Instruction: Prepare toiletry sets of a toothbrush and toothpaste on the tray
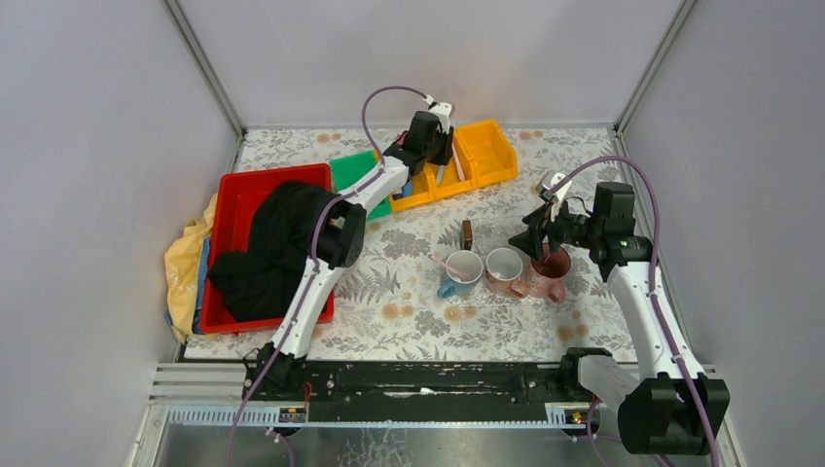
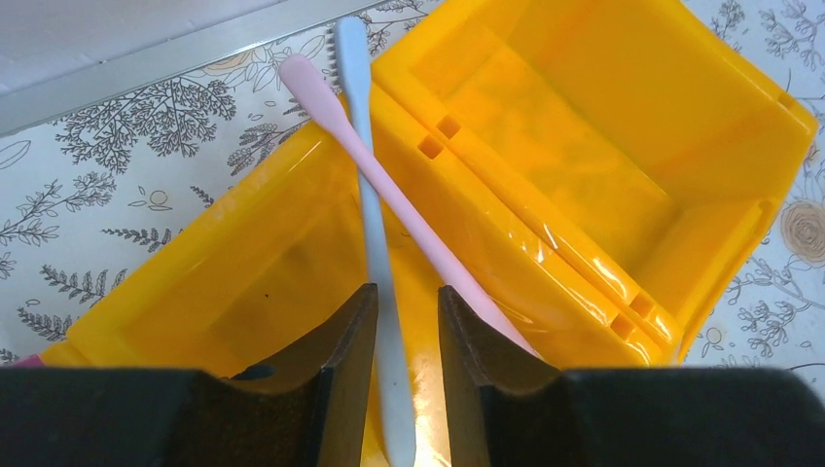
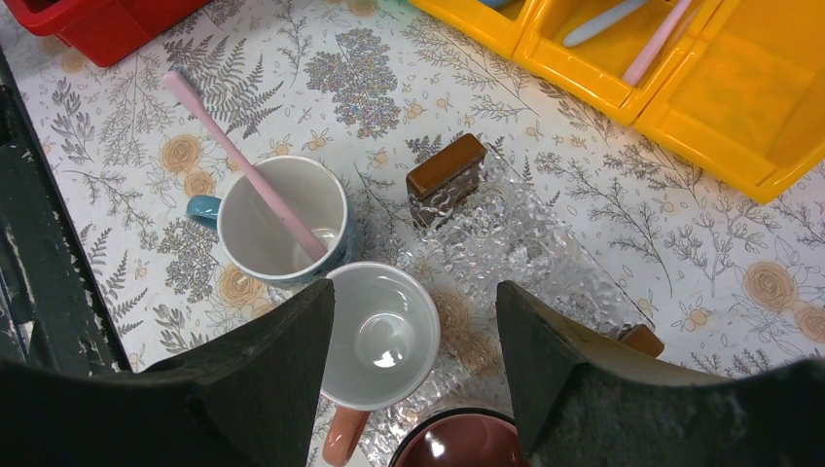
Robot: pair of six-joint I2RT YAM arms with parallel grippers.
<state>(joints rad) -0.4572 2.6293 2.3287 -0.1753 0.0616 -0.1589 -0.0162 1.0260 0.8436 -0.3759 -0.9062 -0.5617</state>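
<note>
A pink plastic toothbrush (image 3: 243, 165) stands in the blue ceramic mug (image 3: 258, 243), leftmost of three — behind them, two more toothbrushes (image 2: 409, 209) lie in a yellow plastic bin (image 2: 272, 263).

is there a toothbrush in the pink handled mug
No, the pink-handled mug is empty; the pink toothbrush leans in the blue-handled mug.

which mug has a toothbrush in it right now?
The blue-handled mug: a pink toothbrush leans in it. The pink-handled mug beside it is empty; the red mug is mostly hidden.
</note>
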